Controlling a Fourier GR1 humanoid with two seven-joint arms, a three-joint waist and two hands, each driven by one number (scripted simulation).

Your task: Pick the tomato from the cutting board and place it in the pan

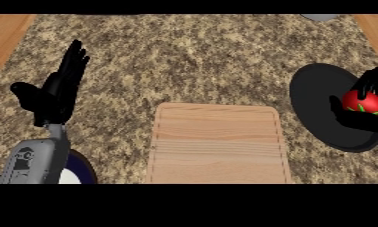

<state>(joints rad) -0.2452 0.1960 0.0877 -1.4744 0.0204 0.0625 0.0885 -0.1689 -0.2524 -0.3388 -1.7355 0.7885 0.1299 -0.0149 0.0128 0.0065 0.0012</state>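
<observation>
I see the tomato [362, 102] at the right edge of the tabletop [192, 56], red with a few green streaks, inside the outline of the pan [314, 91]. My right hand [368, 87] is clamped on it: dark fingers curl over its top and far side, and the thumb comes round on the side facing the middle of the tabletop. I cannot tell whether the tomato touches the pan's floor or hangs just above it, because the hand hides its underside and the view cuts off its right part.

The pan is a flat black round. The cutting board [215, 143] lies just beside it at the middle of the near edge, pale wood with nothing on it.

Well apart, by the left edge, my left hand [55, 96] rests with fingers straight and pointing up, thumb spread, holding nothing. Its grey forearm [37, 158] comes in at the near-left corner, over a dark round thing with a white centre [80, 172] that I cannot identify.
</observation>
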